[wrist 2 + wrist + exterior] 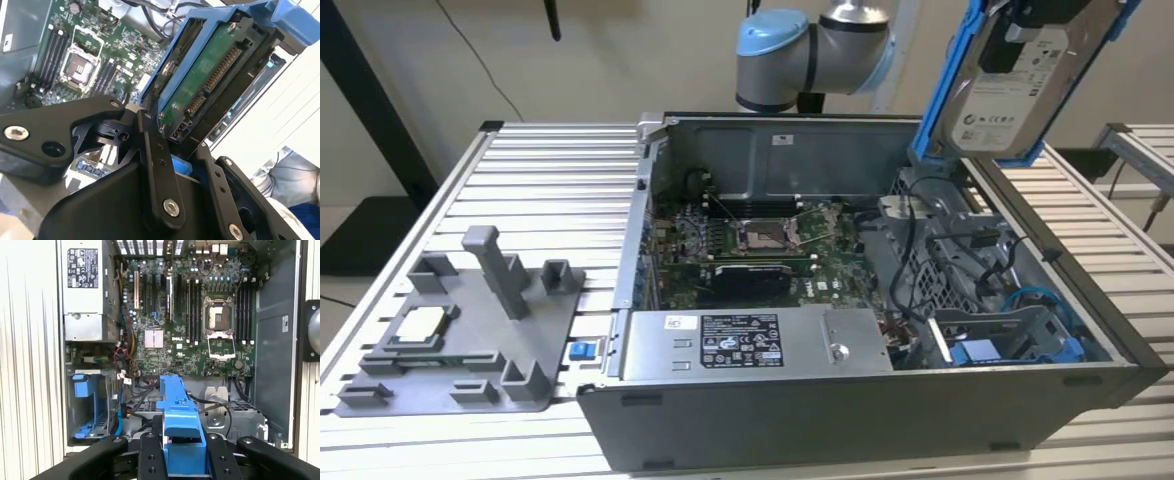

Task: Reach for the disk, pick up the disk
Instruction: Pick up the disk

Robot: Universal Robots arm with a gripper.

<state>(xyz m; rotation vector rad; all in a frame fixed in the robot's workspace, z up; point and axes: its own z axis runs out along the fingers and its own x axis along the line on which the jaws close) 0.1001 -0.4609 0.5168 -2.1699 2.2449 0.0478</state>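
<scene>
The gripper (182,452) is clamped on the disk (1014,85) by its blue bracket (179,415), holding it clear above the open computer case (854,420) so it hangs free of the cables (961,245).

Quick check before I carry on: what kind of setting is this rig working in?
Likely a lab or workshop bench for computer disassembly. An opened computer case sits on a ribbed metal table, a grey parts fixture lies beside it, and the gripper holds the disk above the case.
</scene>
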